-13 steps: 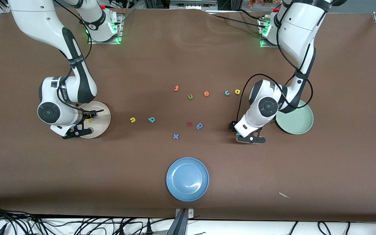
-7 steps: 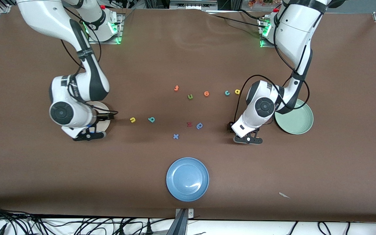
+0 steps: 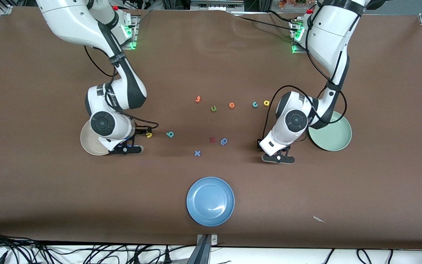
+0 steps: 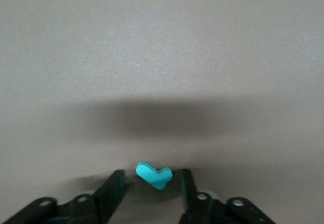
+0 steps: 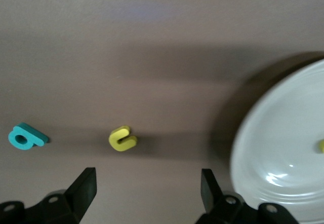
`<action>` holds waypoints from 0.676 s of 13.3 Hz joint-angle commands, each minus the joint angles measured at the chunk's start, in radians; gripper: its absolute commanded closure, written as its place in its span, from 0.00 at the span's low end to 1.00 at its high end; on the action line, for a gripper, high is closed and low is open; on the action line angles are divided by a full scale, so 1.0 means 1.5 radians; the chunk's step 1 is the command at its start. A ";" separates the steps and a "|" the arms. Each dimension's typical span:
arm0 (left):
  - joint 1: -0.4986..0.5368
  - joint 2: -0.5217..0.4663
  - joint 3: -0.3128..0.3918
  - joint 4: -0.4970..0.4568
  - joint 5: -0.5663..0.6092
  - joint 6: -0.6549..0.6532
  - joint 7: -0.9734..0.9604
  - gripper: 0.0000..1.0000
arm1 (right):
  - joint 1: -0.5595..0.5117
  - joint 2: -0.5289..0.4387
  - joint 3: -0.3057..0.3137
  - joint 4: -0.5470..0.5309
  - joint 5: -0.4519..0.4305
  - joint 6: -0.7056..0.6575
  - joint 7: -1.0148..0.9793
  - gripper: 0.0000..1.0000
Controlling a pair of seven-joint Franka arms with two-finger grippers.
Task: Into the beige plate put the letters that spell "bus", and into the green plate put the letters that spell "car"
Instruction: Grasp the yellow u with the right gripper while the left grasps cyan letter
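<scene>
My left gripper (image 3: 278,157) is low over the table beside the green plate (image 3: 333,134). In the left wrist view the left gripper (image 4: 152,181) has a finger on each side of the teal "r" (image 4: 154,176), with a small gap on both sides. My right gripper (image 3: 126,148) hangs wide open (image 5: 148,188) at the edge of the beige plate (image 3: 88,141), close to the yellow "u" (image 3: 148,135). The teal "b" (image 3: 170,134) lies just past it. A yellow letter (image 5: 321,145) sits in the beige plate (image 5: 283,153). The teal "c" (image 3: 255,104) and yellow "a" (image 3: 266,103) lie farther from the camera than the left gripper.
In the table's middle lie an orange "t" (image 3: 197,98), a green "u" (image 3: 213,108), an orange round letter (image 3: 232,105), a red letter (image 3: 213,139), a blue "p" (image 3: 224,141) and a blue "x" (image 3: 197,153). A blue plate (image 3: 210,201) sits near the front edge.
My right arm has swung from over the beige plate toward the yellow "u". The left gripper barely moved and stayed low.
</scene>
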 commanded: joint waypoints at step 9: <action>-0.005 -0.045 0.026 0.011 -0.006 -0.070 0.022 0.94 | 0.022 0.024 -0.002 -0.051 0.006 0.113 0.013 0.34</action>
